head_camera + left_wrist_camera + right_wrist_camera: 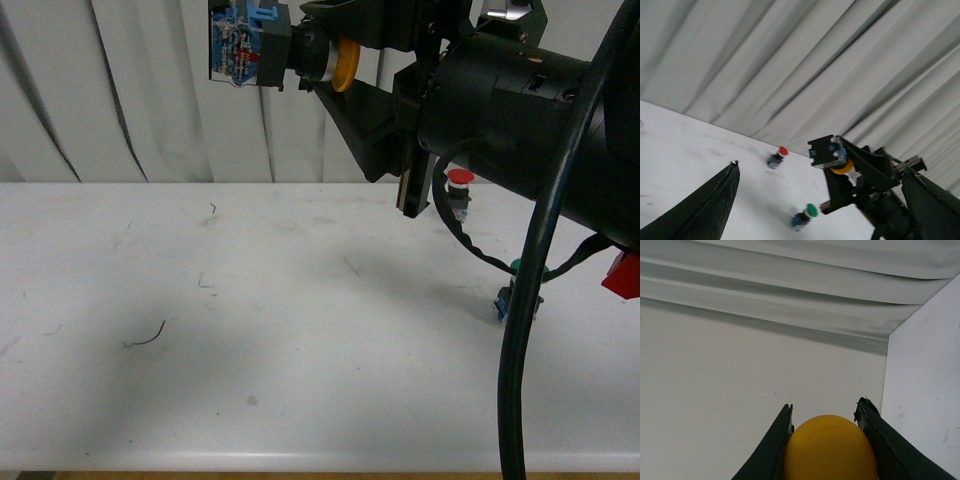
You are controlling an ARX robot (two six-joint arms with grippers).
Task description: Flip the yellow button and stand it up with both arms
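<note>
My right gripper [335, 62] is shut on the yellow button [345, 63] and holds it high above the table, lying sideways, its blue-grey base [240, 45] pointing left. In the right wrist view the yellow cap [830, 450] fills the gap between my black fingers [777, 440]. The left wrist view shows the held button [842, 167] with its base [825, 152] to the left. My left gripper [822, 200] is open and empty, its fingers [705, 210] wide apart, and it does not show in the front view.
A red-capped button [459, 185] stands on the white table [250, 320] behind my right arm; it also shows in the left wrist view [777, 156]. A green-capped button [805, 216] lies nearer, partly hidden by cable in the front view [512, 290]. White curtain hangs behind.
</note>
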